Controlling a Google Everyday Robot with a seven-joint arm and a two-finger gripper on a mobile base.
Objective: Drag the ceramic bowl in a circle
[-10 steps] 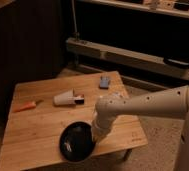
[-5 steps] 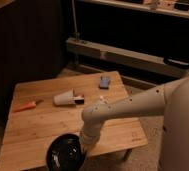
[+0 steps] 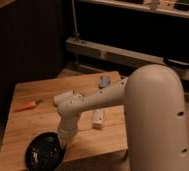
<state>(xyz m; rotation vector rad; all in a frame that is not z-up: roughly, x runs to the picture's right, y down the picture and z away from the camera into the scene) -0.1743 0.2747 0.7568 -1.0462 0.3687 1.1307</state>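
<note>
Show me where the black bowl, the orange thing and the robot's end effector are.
ceramic bowl [image 3: 44, 152], camera view, its dark inside.
orange thing [image 3: 26, 106], camera view, its middle.
end effector [image 3: 64, 141], camera view, at the bowl's right rim.

One ceramic bowl sits just below the gripper. Farther off on the surface lie one orange-handled tool, one white cup, one white block and one grey object.
</note>
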